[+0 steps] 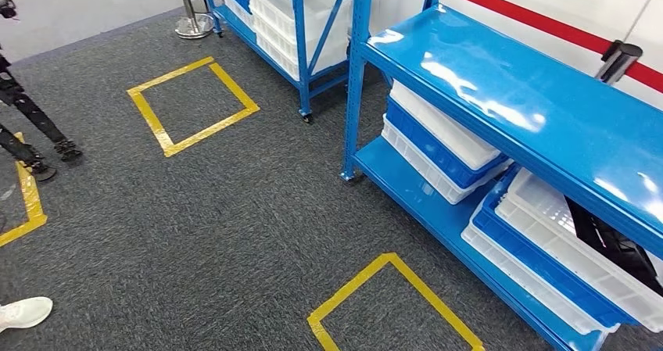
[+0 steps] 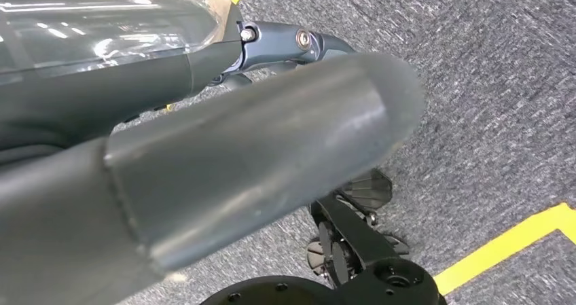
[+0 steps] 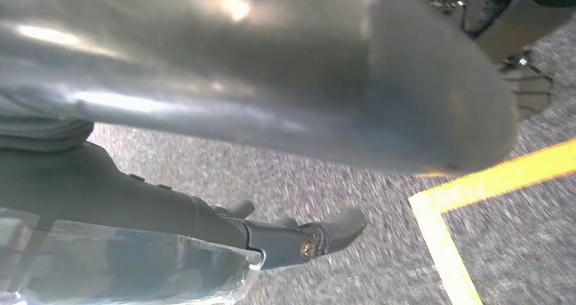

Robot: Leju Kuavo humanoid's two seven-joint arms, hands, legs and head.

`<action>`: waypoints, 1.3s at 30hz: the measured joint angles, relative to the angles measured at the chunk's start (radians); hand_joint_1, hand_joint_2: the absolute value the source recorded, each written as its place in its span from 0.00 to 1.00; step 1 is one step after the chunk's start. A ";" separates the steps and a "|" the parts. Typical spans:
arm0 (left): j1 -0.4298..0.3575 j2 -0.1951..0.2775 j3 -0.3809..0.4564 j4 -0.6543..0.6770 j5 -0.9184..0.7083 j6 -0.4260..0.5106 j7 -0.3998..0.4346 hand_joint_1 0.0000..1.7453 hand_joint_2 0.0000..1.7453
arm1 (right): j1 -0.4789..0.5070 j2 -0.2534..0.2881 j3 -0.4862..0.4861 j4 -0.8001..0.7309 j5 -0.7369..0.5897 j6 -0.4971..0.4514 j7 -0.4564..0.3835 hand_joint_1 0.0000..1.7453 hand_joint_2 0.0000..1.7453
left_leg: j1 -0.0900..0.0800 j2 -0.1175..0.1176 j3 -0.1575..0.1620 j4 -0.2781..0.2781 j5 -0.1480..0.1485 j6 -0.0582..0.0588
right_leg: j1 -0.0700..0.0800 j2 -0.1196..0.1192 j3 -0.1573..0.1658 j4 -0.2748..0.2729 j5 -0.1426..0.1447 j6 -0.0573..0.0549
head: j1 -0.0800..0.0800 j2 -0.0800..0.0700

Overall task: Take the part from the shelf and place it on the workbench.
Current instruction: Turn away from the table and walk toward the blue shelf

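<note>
Carpet (image 1: 234,234) carries three yellow tape squares: far left, left edge, near centre. Two blue shelves (image 1: 500,93) stand right, holding stacked white and blue crates. A dark part (image 1: 618,245) lies in the near-right crate (image 1: 547,241), long axis running far-left to near-right. Left hand (image 2: 285,43) and right hand (image 3: 299,240): cannot tell.

A warehouse-style test area or robotics lab. Blue steel shelf racks (image 1: 500,93) stand along a white wall with a red stripe (image 1: 547,26); their lower shelves carry stacked white and blue plastic crates (image 1: 438,144). Grey carpet (image 1: 195,234) is marked with yellow tape squares (image 1: 191,105), one in front of each rack. A metal stanchion base (image 1: 191,24) stands by the far rack, and black tripod legs (image 1: 35,124) rest on the carpet at the left edge.
</note>
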 joint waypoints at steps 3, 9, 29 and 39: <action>-0.005 -0.002 -0.003 0.000 0.000 0.002 0.001 0.00 0.00 | 0.005 -0.001 0.000 0.001 0.000 0.000 0.000 0.00 0.00 | 0.000 0.033 0.003 -0.015 0.012 0.021 | 0.002 -0.025 -0.026 0.027 -0.011 0.011 | 0.002 0.000; -0.004 -0.005 -0.009 -0.001 0.000 -0.002 0.008 0.00 0.00 | 0.002 -0.001 0.000 0.001 0.003 0.001 0.000 0.00 0.00 | -0.004 0.121 0.005 -0.022 0.013 0.033 | -0.012 -0.114 -0.153 0.275 -0.104 0.021 | 0.011 0.000; -0.011 -0.018 -0.019 -0.006 -0.010 0.000 0.012 0.00 0.00 | -0.006 0.001 0.000 0.001 0.005 0.001 0.011 0.00 0.00 | -0.002 -0.003 -0.020 0.048 -0.009 0.019 | 0.003 -0.019 -0.002 0.012 -0.004 -0.015 | 0.000 0.000; -0.016 -0.028 -0.022 -0.012 -0.012 0.007 0.019 0.00 0.00 | -0.006 0.000 0.000 0.001 0.001 0.001 0.011 0.00 0.00 | -0.008 0.100 0.007 -0.037 0.028 0.043 | -0.005 -0.109 -0.147 0.259 -0.112 0.012 | 0.005 0.000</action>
